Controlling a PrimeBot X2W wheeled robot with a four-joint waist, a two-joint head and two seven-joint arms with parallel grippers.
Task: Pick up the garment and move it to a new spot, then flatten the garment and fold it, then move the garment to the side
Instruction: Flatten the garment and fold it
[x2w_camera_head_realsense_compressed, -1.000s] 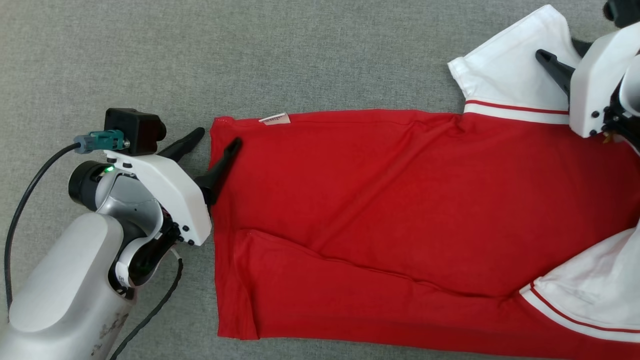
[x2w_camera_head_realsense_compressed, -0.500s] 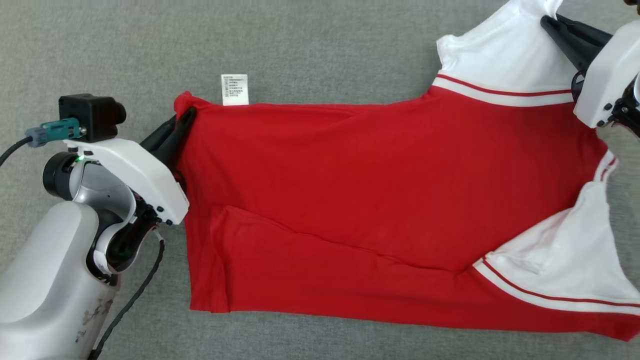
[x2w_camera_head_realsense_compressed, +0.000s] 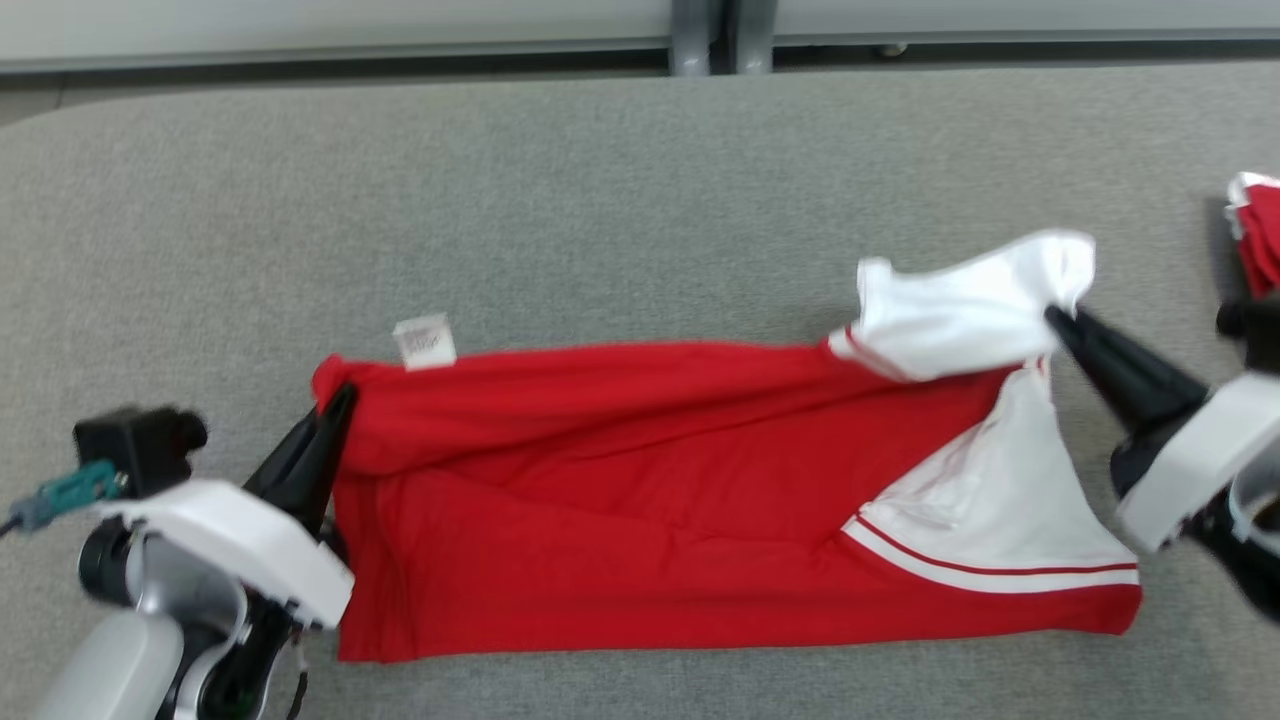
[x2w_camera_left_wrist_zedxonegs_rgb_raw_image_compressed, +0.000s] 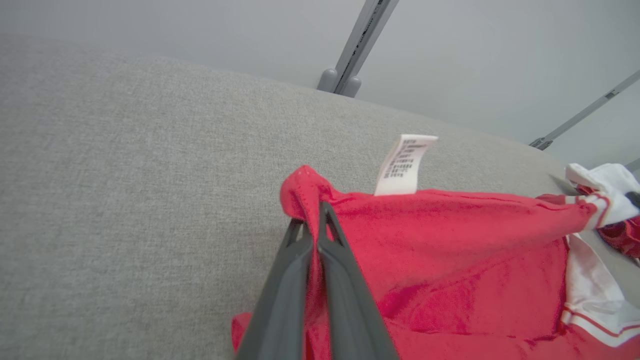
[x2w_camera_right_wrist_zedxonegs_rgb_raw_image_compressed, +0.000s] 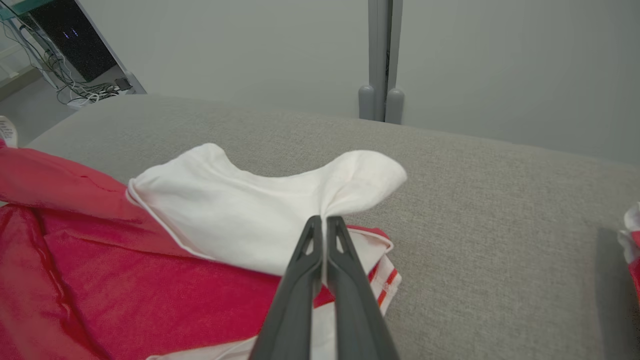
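The garment (x2w_camera_head_realsense_compressed: 640, 490) is a red shirt with white sleeves, stretched sideways across the grey padded table (x2w_camera_head_realsense_compressed: 600, 200). My left gripper (x2w_camera_head_realsense_compressed: 340, 400) is shut on its red hem corner at the left, just below a white care label (x2w_camera_head_realsense_compressed: 425, 342). In the left wrist view the shut fingers (x2w_camera_left_wrist_zedxonegs_rgb_raw_image_compressed: 320, 240) pinch that bunched red corner (x2w_camera_left_wrist_zedxonegs_rgb_raw_image_compressed: 300, 190). My right gripper (x2w_camera_head_realsense_compressed: 1052, 318) is shut on the white sleeve (x2w_camera_head_realsense_compressed: 960, 305) at the right, lifted off the table. In the right wrist view the dark fingers (x2w_camera_right_wrist_zedxonegs_rgb_raw_image_compressed: 322, 245) pinch the white sleeve (x2w_camera_right_wrist_zedxonegs_rgb_raw_image_compressed: 240, 215).
Another red and white cloth (x2w_camera_head_realsense_compressed: 1255, 225) lies at the table's right edge. A pale wall with a grey post (x2w_camera_head_realsense_compressed: 710, 35) runs behind the table's far edge. Bare grey padding spreads beyond the garment.
Both grippers shut on the garment and lifted its far edge, so the cloth now hangs doubled toward me. The head camera has tilted up, bringing the table's far edge into view.
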